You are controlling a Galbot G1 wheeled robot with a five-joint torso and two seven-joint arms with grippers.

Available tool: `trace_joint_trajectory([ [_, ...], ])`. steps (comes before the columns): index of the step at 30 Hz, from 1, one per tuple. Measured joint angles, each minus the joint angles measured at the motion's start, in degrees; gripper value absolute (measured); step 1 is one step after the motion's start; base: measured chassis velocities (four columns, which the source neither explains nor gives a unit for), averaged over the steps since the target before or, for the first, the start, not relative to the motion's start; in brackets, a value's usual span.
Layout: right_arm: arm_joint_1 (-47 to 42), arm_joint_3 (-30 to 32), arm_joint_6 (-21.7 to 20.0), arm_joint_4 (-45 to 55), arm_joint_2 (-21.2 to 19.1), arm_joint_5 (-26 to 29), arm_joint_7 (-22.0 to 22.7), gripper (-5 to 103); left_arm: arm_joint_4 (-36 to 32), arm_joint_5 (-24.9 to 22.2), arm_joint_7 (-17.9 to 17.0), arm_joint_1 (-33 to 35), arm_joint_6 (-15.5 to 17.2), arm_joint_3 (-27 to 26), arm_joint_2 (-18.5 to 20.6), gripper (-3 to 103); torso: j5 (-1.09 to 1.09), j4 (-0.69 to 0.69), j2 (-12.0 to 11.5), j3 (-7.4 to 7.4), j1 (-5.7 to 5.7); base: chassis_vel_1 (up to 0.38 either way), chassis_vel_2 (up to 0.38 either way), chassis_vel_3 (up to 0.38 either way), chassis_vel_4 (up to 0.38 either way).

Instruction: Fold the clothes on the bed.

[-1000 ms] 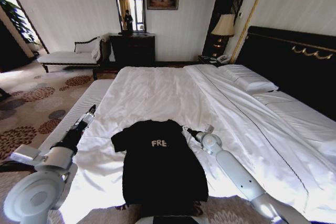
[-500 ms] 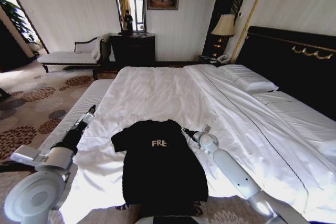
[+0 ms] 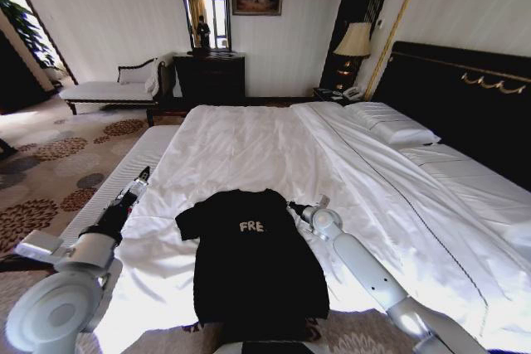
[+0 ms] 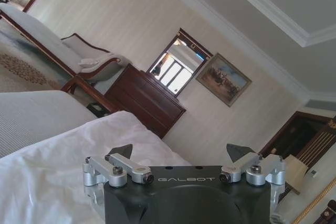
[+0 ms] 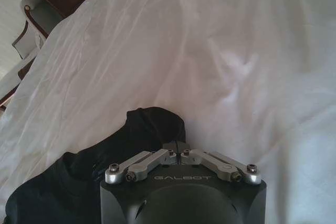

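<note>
The black T-shirt (image 3: 253,259) lies spread flat, chest up, at the lower centre of the head view, on the near end of the bed (image 3: 274,151), its hem reaching the mattress edge at the bottom of the frame and its collar pointing up the frame toward the far end. White letters reading "FRE" show on its chest. The right gripper (image 3: 293,206) sits just right of centre in the head view, at the shirt's sleeve on that side, low against the white duvet (image 3: 373,196). In the right wrist view the right gripper (image 5: 176,147) has its fingertips drawn together, touching each other right at the edge of the bunched black sleeve; whether any cloth is pinched between them cannot be told. The left gripper (image 3: 141,177) is at the left of the head view, above the bed's left edge and well apart from the shirt. In the left wrist view its fingers (image 4: 122,151) stand wide apart with nothing between them, white bedding below.
</note>
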Motion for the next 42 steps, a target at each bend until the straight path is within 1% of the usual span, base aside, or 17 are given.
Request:
trace_joint_trajectory([
  [7, 1.5, 0.2, 0.5, -0.9, -0.1, -4.2, -1.6, 0, 0.0, 0.3, 0.0, 0.0, -0.1, 0.1, -0.2, 100, 0.00, 0.00, 0.0, 0.00, 0.00, 0.000, 0.000, 0.000, 0.000],
  [12, 2.7, -0.1, 0.8, -2.1, -0.5, -11.4, -4.3, 0, 0.0, 0.9, -0.1, -0.1, -0.1, 0.8, -0.5, 100, 0.00, 0.00, 0.0, 0.00, 0.00, 0.000, 0.000, 0.000, 0.000],
  [13, 2.7, -0.1, 0.8, -2.1, -0.5, -11.4, -4.3, 0, 0.0, 0.9, -0.1, -0.1, -0.1, 0.8, -0.5, 100, 0.00, 0.00, 0.0, 0.00, 0.00, 0.000, 0.000, 0.000, 0.000],
  [17, 3.5, -0.3, 1.8, -6.4, -0.3, -23.1, -8.1, 0, 0.0, 1.0, -0.1, -0.1, -0.1, 0.8, -0.5, 100, 0.00, 0.00, 0.0, 0.00, 0.00, 0.000, 0.000, 0.000, 0.000],
  [18, 3.5, -0.3, 1.8, -6.4, -0.3, -23.1, -8.1, 0, 0.0, 1.0, -0.1, -0.1, -0.1, 0.8, -0.5, 100, 0.00, 0.00, 0.0, 0.00, 0.00, 0.000, 0.000, 0.000, 0.000],
  [20, 4.3, -0.4, 2.5, -9.6, 0.2, -27.1, -9.1, 0, 0.0, 1.0, -0.1, 0.0, -0.1, 0.7, -0.5, 100, 0.00, -0.01, 0.0, 0.00, 0.00, 0.000, 0.000, 0.000, 0.000],
  [27, 6.6, -0.6, 3.2, -14.4, 1.8, -28.4, -9.4, 0, 0.0, 1.2, -0.1, 0.1, -0.2, 0.8, -0.6, 100, -0.01, 0.01, 0.0, 0.00, 0.00, 0.000, 0.000, 0.000, 0.000],
  [28, 6.9, -0.8, 3.6, -14.8, 2.1, -28.4, -9.6, -3, 0.0, 1.3, -0.1, 0.1, -0.2, 0.9, -0.6, 100, -0.01, 0.00, 0.0, 0.00, 0.00, 0.000, 0.000, 0.000, 0.000],
  [29, 7.1, -0.9, 4.0, -15.2, 2.3, -28.4, -9.7, 1, 0.0, 1.4, -0.1, 0.2, -0.2, 0.9, -0.6, 100, 0.00, 0.01, 0.0, 0.00, 0.00, 0.000, 0.000, 0.000, 0.000],
  [30, 7.3, -0.9, 4.3, -15.4, 2.6, -28.4, -9.7, 1, 0.0, 1.4, -0.1, 0.2, -0.2, 1.0, -0.6, 100, -0.01, 0.00, 0.0, 0.00, 0.00, 0.000, 0.000, 0.000, 0.000],
  [32, 7.3, -0.9, 5.2, -15.6, 3.0, -28.4, -9.8, 12, 0.0, 1.5, -0.1, 0.3, -0.2, 1.0, -0.5, 100, 0.00, 0.00, 0.0, 0.00, 0.00, 0.000, 0.000, 0.000, 0.000],
  [33, 7.3, -0.9, 5.2, -15.6, 3.0, -28.4, -9.8, 12, 0.0, 1.5, -0.1, 0.3, -0.2, 1.0, -0.5, 100, 0.00, 0.00, 0.0, 0.00, 0.00, 0.000, 0.000, 0.000, 0.000],
  [36, 6.9, 0.5, 7.9, -14.8, 3.3, -28.5, -10.5, 28, 0.0, 1.5, -0.1, 0.6, -0.2, 0.9, -0.2, 100, 0.00, 0.00, 0.0, 0.00, 0.00, 0.000, 0.000, 0.000, 0.000],
  [37, 6.9, 0.5, 7.9, -14.8, 3.3, -28.5, -10.5, 28, 0.0, 1.5, -0.1, 0.6, -0.2, 0.9, -0.2, 100, 0.00, 0.00, 0.0, 0.00, 0.00, 0.000, 0.000, 0.000, 0.000],
  [38, 6.5, 1.6, 8.5, -13.9, 3.3, -28.4, -10.7, 33, 0.0, 1.5, -0.1, 0.7, -0.2, 0.9, -0.2, 100, 0.00, 0.00, 0.0, 0.00, 0.00, 0.000, 0.000, 0.000, 0.000],
  [39, 6.0, 2.8, 9.2, -12.8, 3.2, -28.2, -10.9, 33, 0.0, 1.5, -0.1, 0.7, -0.2, 0.9, -0.1, 100, 0.00, 0.00, 0.0, 0.00, 0.00, 0.000, 0.000, 0.000, 0.000],
  [42, 3.8, 7.3, 10.8, -8.1, 2.3, -26.0, -11.5, 49, 0.0, 1.7, -0.1, 0.9, -0.2, 1.1, 0.0, 100, 0.00, 0.00, 0.0, 0.00, 0.00, 0.000, 0.000, 0.000, 0.000],
])
